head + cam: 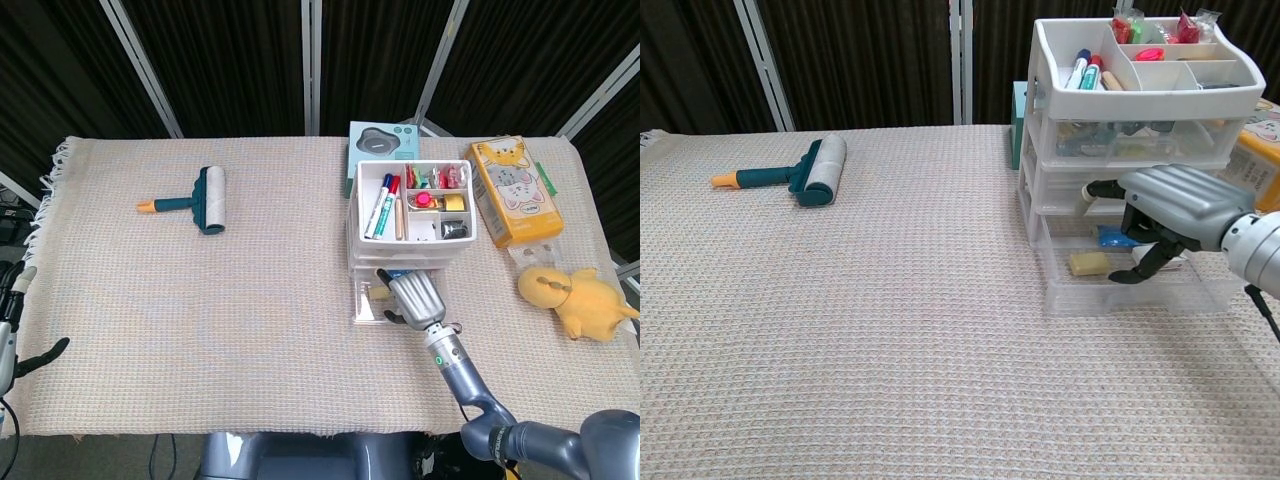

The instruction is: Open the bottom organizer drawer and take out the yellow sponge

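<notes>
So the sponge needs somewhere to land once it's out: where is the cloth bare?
Bare cloth lies between the lint roller and the organizer, and along the whole near edge left of the right hand. It is crowded right of the organizer: cat box, plush duck.

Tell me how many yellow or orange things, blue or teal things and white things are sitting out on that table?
Yellow or orange: 3 - sponge, plush toy, cat box
Blue or teal: 3 - lint roller, teal box, blue item in the drawer
White: 1 - organizer
Total: 7
</notes>
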Action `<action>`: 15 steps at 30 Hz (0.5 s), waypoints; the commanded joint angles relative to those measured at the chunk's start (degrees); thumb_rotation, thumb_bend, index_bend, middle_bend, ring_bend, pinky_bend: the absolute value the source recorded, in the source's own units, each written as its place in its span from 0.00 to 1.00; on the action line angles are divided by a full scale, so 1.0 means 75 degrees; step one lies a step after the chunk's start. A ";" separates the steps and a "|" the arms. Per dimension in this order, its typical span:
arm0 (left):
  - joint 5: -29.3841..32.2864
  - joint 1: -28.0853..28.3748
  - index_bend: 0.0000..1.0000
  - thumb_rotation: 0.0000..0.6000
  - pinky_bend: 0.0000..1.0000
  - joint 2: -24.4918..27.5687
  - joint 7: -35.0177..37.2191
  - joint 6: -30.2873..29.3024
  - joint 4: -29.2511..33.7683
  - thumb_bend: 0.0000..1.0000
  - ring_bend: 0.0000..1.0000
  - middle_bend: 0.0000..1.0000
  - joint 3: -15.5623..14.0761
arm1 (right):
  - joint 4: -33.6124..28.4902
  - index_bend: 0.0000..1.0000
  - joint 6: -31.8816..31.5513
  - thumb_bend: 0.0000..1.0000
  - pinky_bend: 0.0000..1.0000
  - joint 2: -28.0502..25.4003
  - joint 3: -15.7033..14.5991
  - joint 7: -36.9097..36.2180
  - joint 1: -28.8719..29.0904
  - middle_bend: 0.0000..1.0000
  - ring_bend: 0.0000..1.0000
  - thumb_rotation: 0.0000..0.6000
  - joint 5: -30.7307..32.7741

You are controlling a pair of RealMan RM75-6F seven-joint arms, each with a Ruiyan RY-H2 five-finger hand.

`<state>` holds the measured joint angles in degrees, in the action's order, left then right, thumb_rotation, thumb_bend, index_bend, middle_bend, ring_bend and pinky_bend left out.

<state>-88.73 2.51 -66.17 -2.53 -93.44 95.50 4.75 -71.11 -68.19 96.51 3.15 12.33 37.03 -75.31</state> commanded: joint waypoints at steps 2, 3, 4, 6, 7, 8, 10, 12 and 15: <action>-0.0017 0.0002 0.00 1.00 0.00 -0.0005 -0.0021 0.0000 0.0004 0.07 0.00 0.00 -0.0008 | 0.0052 0.37 0.0026 0.05 0.72 0.0036 0.0104 0.0001 -0.0020 1.00 0.97 1.00 -0.0023; -0.0020 0.0002 0.00 1.00 0.00 -0.0007 -0.0029 0.0001 0.0005 0.07 0.00 0.00 -0.0010 | 0.0070 0.38 0.0044 0.05 0.72 0.0042 0.0122 -0.0007 -0.0017 1.00 0.97 1.00 -0.0031; -0.0020 0.0004 0.00 1.00 0.00 -0.0009 -0.0037 0.0008 0.0005 0.07 0.00 0.00 -0.0014 | 0.0093 0.39 0.0075 0.05 0.72 0.0049 0.0136 -0.0007 -0.0010 1.00 0.97 1.00 -0.0037; -0.0017 0.0007 0.00 1.00 0.00 -0.0012 -0.0050 0.0015 0.0009 0.07 0.00 0.00 -0.0013 | 0.0135 0.41 0.0149 0.05 0.72 0.0065 0.0163 -0.0009 0.0007 1.00 0.97 1.00 -0.0041; -0.0011 0.0007 0.00 1.00 0.00 -0.0013 -0.0051 0.0015 0.0010 0.07 0.00 0.00 -0.0011 | 0.0154 0.42 0.0183 0.04 0.72 0.0081 0.0172 -0.0019 0.0016 1.00 0.97 1.00 -0.0051; -0.0006 0.0006 0.00 1.00 0.00 -0.0013 -0.0047 0.0013 0.0012 0.07 0.00 0.00 -0.0008 | 0.0177 0.42 0.0210 0.04 0.72 0.0099 0.0177 -0.0035 0.0024 1.00 0.97 1.00 -0.0070; 0.0009 0.0005 0.00 1.00 0.00 -0.0011 -0.0037 0.0014 0.0012 0.07 0.00 0.00 -0.0001 | 0.0232 0.43 0.0234 0.04 0.72 0.0134 0.0173 -0.0084 0.0041 1.00 0.97 1.00 -0.0154; 0.0024 0.0009 0.00 1.00 0.00 -0.0009 -0.0027 0.0029 0.0009 0.07 0.00 0.00 0.0001 | 0.0312 0.43 0.0231 0.04 0.72 0.0182 0.0175 -0.0150 0.0046 1.00 0.97 1.00 -0.0234; 0.0036 0.0018 0.00 1.00 0.00 -0.0005 -0.0017 0.0049 0.0000 0.07 0.00 0.00 0.0006 | 0.0462 0.44 0.0220 0.04 0.72 0.0284 0.0195 -0.0316 0.0061 1.00 0.97 1.00 -0.0369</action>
<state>-88.46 2.65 -66.21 -2.66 -93.07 95.50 4.80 -68.12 -66.45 98.25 4.52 10.52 37.40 -77.61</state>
